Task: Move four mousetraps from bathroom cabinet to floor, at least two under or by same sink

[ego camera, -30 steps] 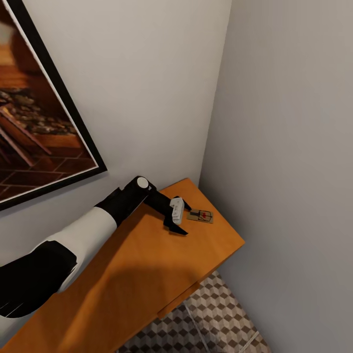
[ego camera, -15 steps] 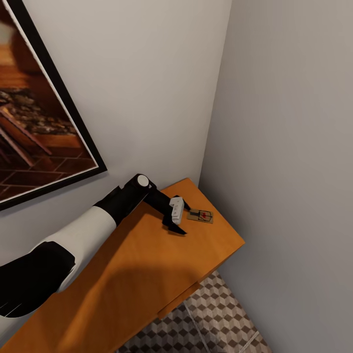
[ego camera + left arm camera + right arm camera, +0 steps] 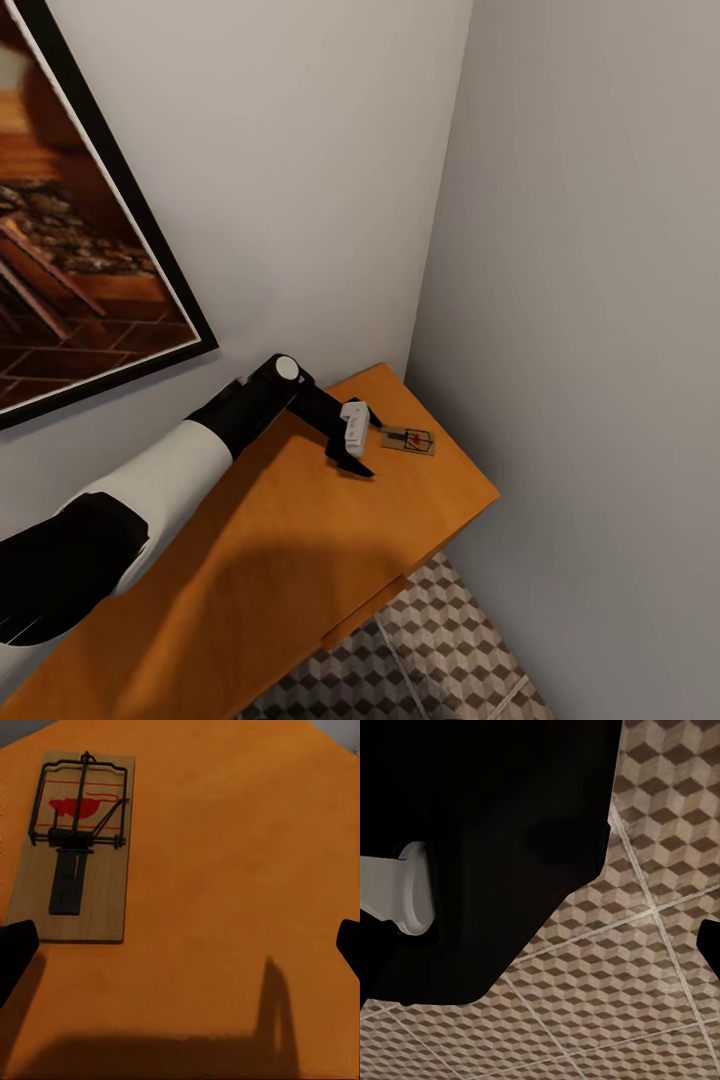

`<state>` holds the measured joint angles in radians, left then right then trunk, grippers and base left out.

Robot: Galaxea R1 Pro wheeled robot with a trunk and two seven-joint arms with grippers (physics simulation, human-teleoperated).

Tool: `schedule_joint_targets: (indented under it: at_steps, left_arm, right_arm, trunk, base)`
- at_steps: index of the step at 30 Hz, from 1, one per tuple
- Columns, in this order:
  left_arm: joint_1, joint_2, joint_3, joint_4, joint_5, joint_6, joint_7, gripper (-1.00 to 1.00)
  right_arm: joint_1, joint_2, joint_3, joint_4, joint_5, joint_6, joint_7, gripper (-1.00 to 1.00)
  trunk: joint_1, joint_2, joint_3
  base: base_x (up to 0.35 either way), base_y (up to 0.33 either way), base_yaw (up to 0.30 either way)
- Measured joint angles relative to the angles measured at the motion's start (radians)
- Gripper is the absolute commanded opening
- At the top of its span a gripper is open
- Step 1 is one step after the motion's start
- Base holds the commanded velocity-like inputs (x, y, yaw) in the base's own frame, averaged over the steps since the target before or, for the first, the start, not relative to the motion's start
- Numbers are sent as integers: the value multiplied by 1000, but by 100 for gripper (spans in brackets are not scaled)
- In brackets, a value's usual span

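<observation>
One mousetrap (image 3: 408, 441) is seen lying flat on top of the cabinet (image 3: 300, 560), close to the far corner where two pale walls meet. In the left wrist view the mousetrap (image 3: 76, 847) is shown as a small light brown wooden board with dark wire bars, a coiled spring, a dark flat tab and a red mark printed on the wood. The cabinet top (image 3: 240, 870) is smooth orange wood, and dark shadows are cast across it.

The left arm is stretched out over the cabinet top, with a white sleeve and black joints. The left gripper (image 3: 372, 448) is held just beside the mousetrap and is not touching it. Its jaws are spread wide, and nothing is held between them. The two black fingertips (image 3: 15, 949) are seen far apart.

A framed picture (image 3: 90, 220) is hung on the wall above the arm.

In the right wrist view the bathroom floor (image 3: 660, 945) is shown, with big tiles printed in brown, beige and white cubes and pale lines between them. A black tip of the right gripper (image 3: 711, 945) is seen at the edge; whether it is open cannot be told.
</observation>
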<state>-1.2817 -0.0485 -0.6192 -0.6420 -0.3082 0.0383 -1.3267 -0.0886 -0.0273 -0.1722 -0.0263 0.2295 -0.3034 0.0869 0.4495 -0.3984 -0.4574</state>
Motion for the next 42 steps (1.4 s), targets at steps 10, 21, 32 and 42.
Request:
schedule_joint_targets:
  at_steps: [10,21,32,42]
  left_arm:
    - [0,46,2,-61,0,26,-1,100]
    - [0,86,6,-134,-2,74,-9,100]
    - [0,90,14,-148,-2,79,-15,100]
    - [0,88,43,-149,-2,80,-16,100]
  right_arm:
    - [0,0,1,0,0,0,0,100]
    - [0,0,1,0,0,0,0,100]
    - [0,0,1,1,0,0,0,100]
    - [0,0,1,0,0,0,1,100]
  trunk:
    - [0,0,0]
    - [0,0,0]
    - [0,0,0]
    - [0,0,0]
  base:
    - [0,0,0]
    - [0,0,0]
    - [0,0,0]
    - [0,0,0]
